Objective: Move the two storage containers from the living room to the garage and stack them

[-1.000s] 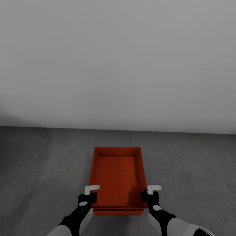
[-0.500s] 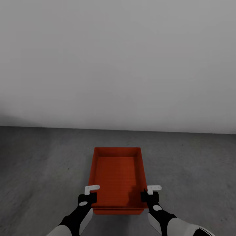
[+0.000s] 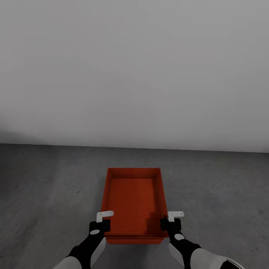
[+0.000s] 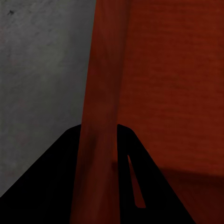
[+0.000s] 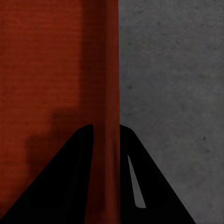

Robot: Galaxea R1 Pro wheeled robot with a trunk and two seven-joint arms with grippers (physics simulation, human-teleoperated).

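- Storage container: orange-red, lidless, ribbed bottom. We find it low over the dark grey floor of the garage, near the pale grey wall, long side running away from us.
- Second container: we see an orange-red edge just beneath the first at its near end, nested under it.
- Left gripper: we have it clamped on the container's left wall near the near corner; the left wrist view shows that wall passing between the dark fingers.
- Right gripper: likewise clamped on the right wall, one finger inside, the other outside.
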